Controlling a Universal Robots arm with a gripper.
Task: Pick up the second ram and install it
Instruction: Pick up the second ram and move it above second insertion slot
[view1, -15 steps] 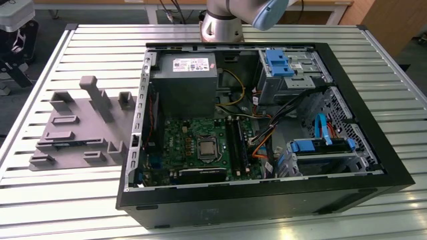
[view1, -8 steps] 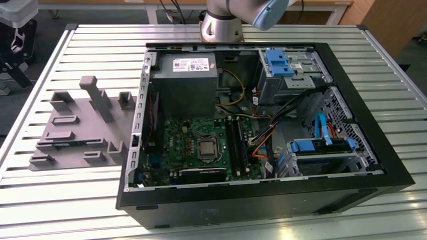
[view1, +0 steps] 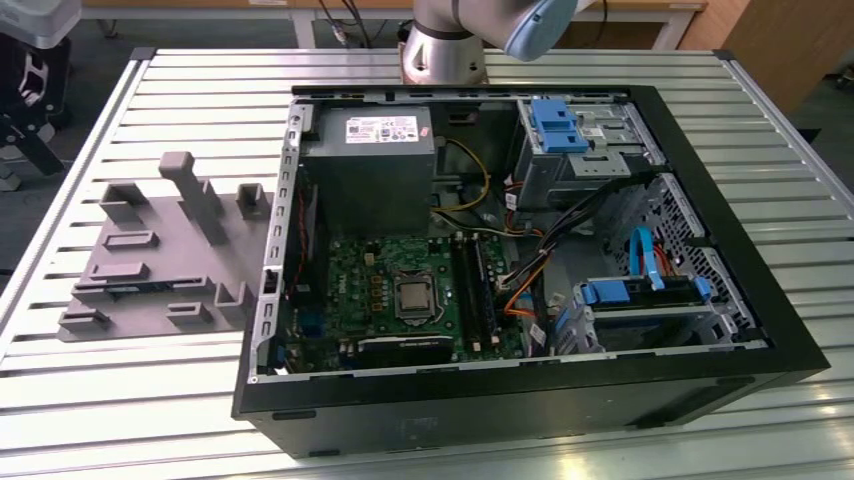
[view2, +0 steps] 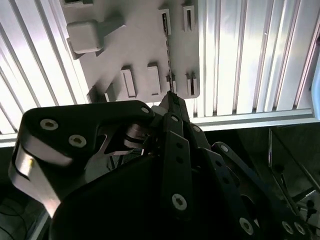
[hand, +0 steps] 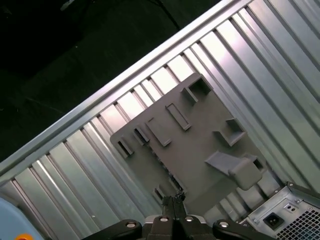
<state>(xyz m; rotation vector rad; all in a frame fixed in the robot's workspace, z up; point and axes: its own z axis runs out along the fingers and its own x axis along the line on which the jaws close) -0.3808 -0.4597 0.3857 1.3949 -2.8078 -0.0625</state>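
Observation:
The second ram (view2: 168, 50) stands on edge in the slots of the grey holder plate (view2: 140, 45) and appears as a thin dark line in both wrist views. In the exterior view it is a dark strip (view1: 134, 288) low on the plate (view1: 160, 250), at the exterior view's left of the open computer case (view1: 534, 390). My gripper (view2: 173, 97) hangs well above the plate, its tips lined up over about the middle of the ram (hand: 162, 167). The fingers (hand: 174, 201) are shut together with nothing between them.
The slatted metal table (view1: 160, 400) carries the plate and the case. Inside the case lie the green motherboard (view1: 360, 270) with long black memory slots (view1: 474, 290), a power supply (view1: 374, 160), blue drive cages (view1: 641, 295) and loose cables. The arm's base (view1: 441, 50) stands behind the case.

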